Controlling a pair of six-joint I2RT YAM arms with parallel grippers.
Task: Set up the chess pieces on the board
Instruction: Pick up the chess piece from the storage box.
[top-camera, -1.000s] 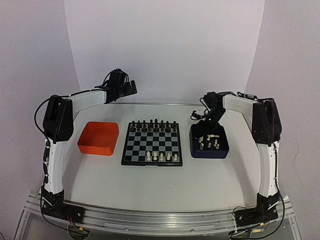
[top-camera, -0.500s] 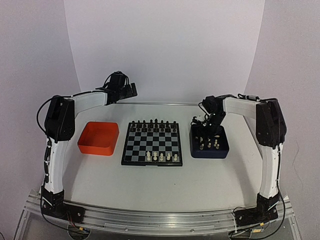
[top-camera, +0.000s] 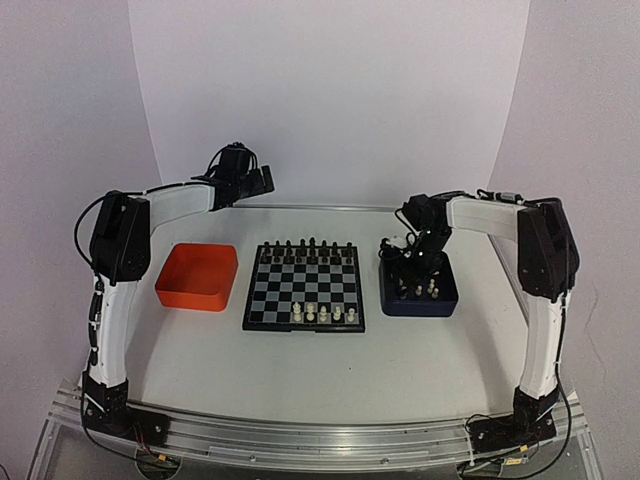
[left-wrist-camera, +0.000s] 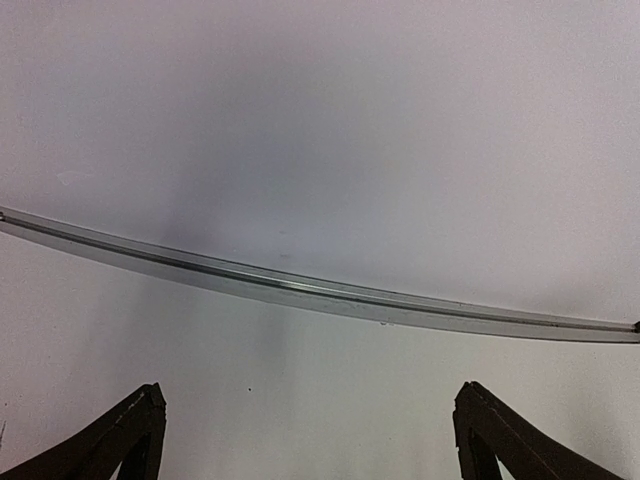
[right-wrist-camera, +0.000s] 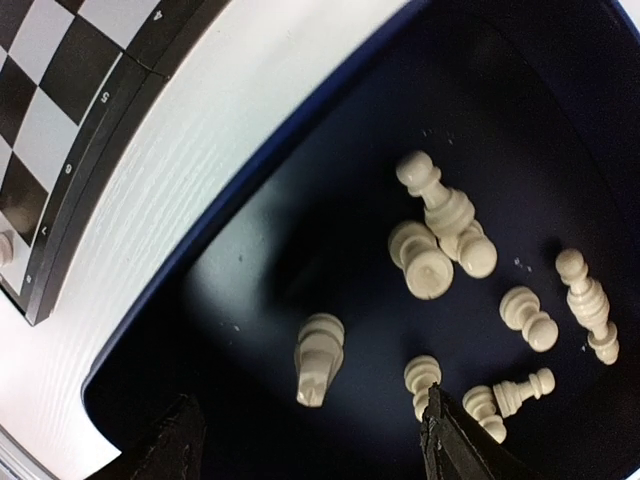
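Right wrist: right tool (right-wrist-camera: 312, 440) open, empty, over blue tray (right-wrist-camera: 250, 290); chess pieces (right-wrist-camera: 318, 368) beyond fingertips (right-wrist-camera: 447, 452). Left tool (left-wrist-camera: 310, 405) open.

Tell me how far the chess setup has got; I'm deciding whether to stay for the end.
Done: black chessmen line the far edge of the board, and about five white chess pieces stand on its near row. In hand: nothing is gripped; the right gripper hangs open inside the dark blue tray above loose white pieces. The left gripper is open, raised at the back. Left: those tray pieces.
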